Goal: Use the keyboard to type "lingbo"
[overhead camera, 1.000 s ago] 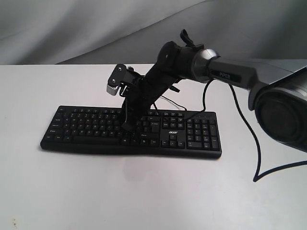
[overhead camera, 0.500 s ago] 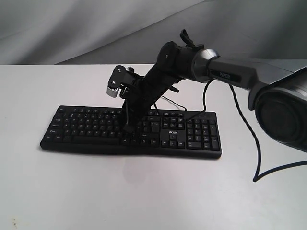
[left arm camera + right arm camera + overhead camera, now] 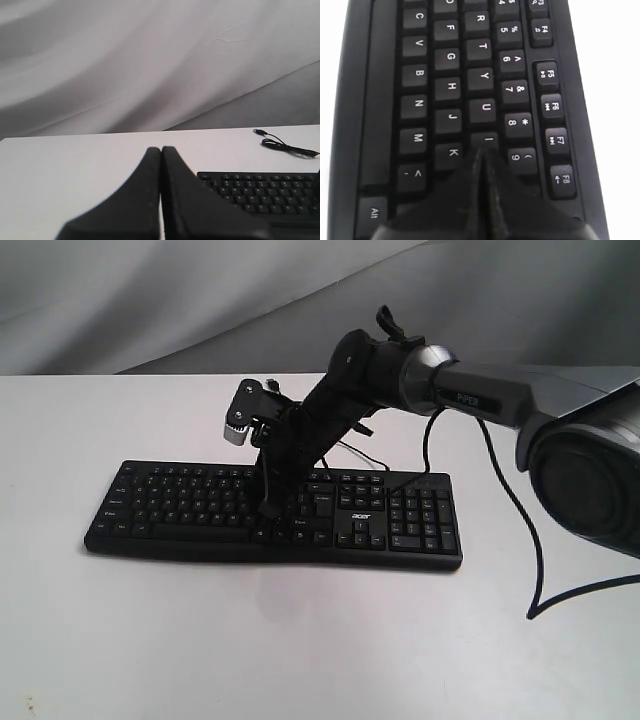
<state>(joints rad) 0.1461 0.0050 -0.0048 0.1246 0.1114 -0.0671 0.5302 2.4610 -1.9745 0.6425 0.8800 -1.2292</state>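
The right gripper (image 3: 481,152) had its jaws pressed together into one narrow black tip with nothing between them. In the right wrist view that tip lay over the near edge of the I key (image 3: 488,139), with the K key (image 3: 452,152) and the 9 key (image 3: 520,157) just beside it. Whether it was actually pressing the cap could not be told. The arm came down to it at a slant from the right.

The left gripper (image 3: 161,150) was also closed and empty. It hung above the bench (image 3: 300,640), apart from the keyboard's corner.

The keyboard (image 3: 180,502) lay flat across the middle of the bench, its thin cable (image 3: 285,146) trailing off behind it.

The keyboard looked to be a stiff, light plastic slab, so a slanted push would probably slide it on the smooth top. Pressing straight down seemed the safer choice. It needed no grasp at all. The place to touch was the middle of a single cap, with the closed tip used like a fingertip. The keys were likely sprung with short travel, so a light, brief press should be enough. The caps sat close together, and an off-centre touch risked catching a neighbouring key.
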